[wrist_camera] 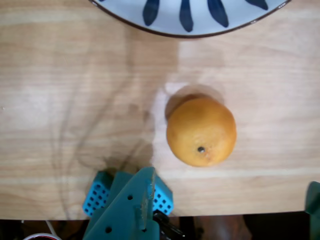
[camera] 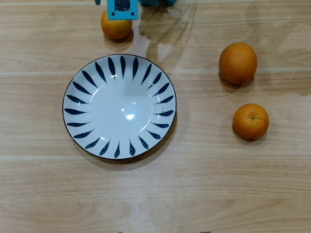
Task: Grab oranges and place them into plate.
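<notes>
Wooden table (camera: pixel 204 194), light grain, under everything.
Blue-leaf white plate (camera: pixel 73 104) empty, just below pincer in overhead view; rim (wrist_camera: pixel 165 31) at top of wrist view.
Large orange (camera: pixel 237 62) well right of pincer, on table.
Small orange w/ green stem dot (camera: pixel 250 121) further right & down, apart from large one.
Yellower orange (camera: pixel 116 26) directly under pincer tip overhead; in wrist view (wrist_camera: pixel 201 131) between fingers, touching neither.
Teal pincer (wrist_camera: pixel 227 200) spread wide: one finger (wrist_camera: pixel 131 207) lower left, other at right edge.

Gripper (wrist_camera: pixel 225 210) and plate (wrist_camera: pixel 200 20) cut off.
</notes>
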Robot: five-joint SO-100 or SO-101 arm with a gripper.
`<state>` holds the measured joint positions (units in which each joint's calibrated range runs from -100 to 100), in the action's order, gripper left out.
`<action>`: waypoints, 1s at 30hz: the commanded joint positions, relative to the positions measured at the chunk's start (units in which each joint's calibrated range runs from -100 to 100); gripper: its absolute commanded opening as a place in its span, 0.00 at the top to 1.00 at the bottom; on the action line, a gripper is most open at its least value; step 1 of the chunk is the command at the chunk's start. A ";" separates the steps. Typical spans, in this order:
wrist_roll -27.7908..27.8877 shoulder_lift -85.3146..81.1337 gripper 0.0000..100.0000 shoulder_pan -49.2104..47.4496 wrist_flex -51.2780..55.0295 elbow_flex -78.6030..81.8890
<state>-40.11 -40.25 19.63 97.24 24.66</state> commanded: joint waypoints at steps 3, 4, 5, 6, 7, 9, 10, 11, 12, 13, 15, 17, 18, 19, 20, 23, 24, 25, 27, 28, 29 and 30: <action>-1.97 1.02 0.64 -0.60 0.26 -0.62; -1.97 1.11 0.64 -0.60 0.26 -0.62; -2.02 1.11 0.64 -0.03 0.35 -0.17; -2.07 1.28 0.64 0.05 0.26 0.38; -2.07 1.70 0.64 0.21 -0.25 1.37; -2.75 4.74 0.64 1.02 -1.63 5.36; -3.53 5.59 0.64 1.10 -3.00 6.53; -4.06 6.26 0.64 1.02 -4.38 7.44; -4.42 6.86 0.64 0.94 -5.58 8.34; -4.68 7.28 0.64 0.69 -6.61 9.16; -4.74 7.87 0.64 0.61 -8.42 10.52; -5.21 8.46 0.64 0.61 -10.57 11.88; -5.68 8.46 0.64 0.53 -11.68 12.69; -5.94 8.46 0.64 0.53 -12.97 13.60; -5.94 8.46 0.64 0.61 -13.92 14.41; -5.62 8.97 0.59 1.66 -15.03 15.68; -5.47 9.65 0.57 1.82 -15.03 15.32; -5.42 10.58 0.56 1.90 -15.03 15.04; -5.83 12.69 0.51 3.03 -15.03 15.50; -5.83 13.36 0.50 3.52 -14.95 15.77; -5.89 13.70 0.49 4.00 -15.03 16.40; -5.89 14.04 0.49 4.40 -15.12 16.95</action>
<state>-45.75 -27.30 21.99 82.86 40.77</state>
